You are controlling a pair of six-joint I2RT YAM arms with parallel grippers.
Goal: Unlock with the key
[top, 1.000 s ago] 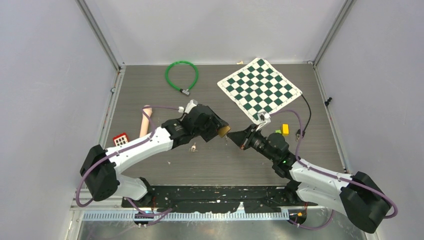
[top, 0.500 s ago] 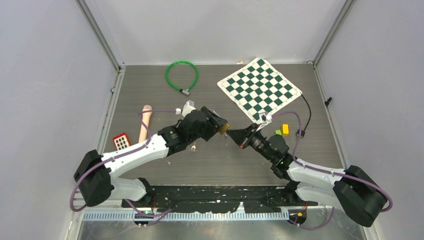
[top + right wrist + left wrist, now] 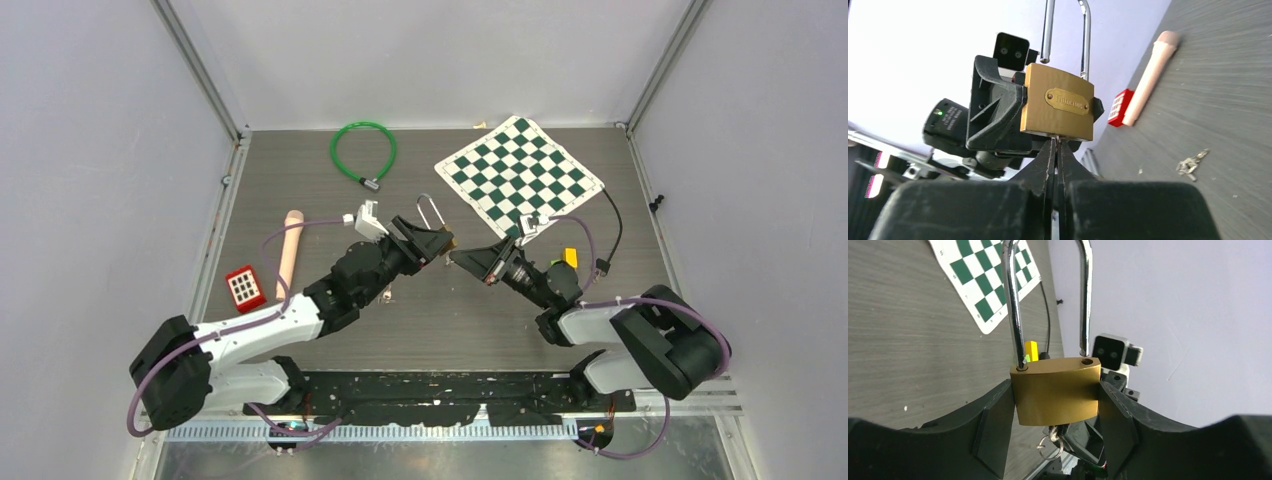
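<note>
My left gripper (image 3: 432, 246) is shut on a brass padlock (image 3: 446, 243) and holds it above the table's middle. In the left wrist view the fingers (image 3: 998, 412) clamp the padlock's body (image 3: 1055, 392) from both sides. Its steel shackle (image 3: 1013, 305) stands up, and the shackle's free end hangs just above its hole. My right gripper (image 3: 459, 257) is shut on the key (image 3: 1055, 432), which sits in the padlock's underside with a small ring (image 3: 1050, 449) hanging from it. In the right wrist view the closed fingertips (image 3: 1056, 145) touch the bottom of the padlock (image 3: 1058, 107).
A green cable loop (image 3: 363, 150) lies at the back, with a green-and-white checkered mat (image 3: 520, 175) at the back right. A pink rod (image 3: 290, 245) and a red block (image 3: 244, 287) lie on the left. Small yellow (image 3: 570, 257) and green blocks lie on the right. Loose keys (image 3: 386, 295) lie under the left arm.
Both grippers have moved up with the padlock between them. The padlock has tilted, and its shackle now shows standing up with one end free.
</note>
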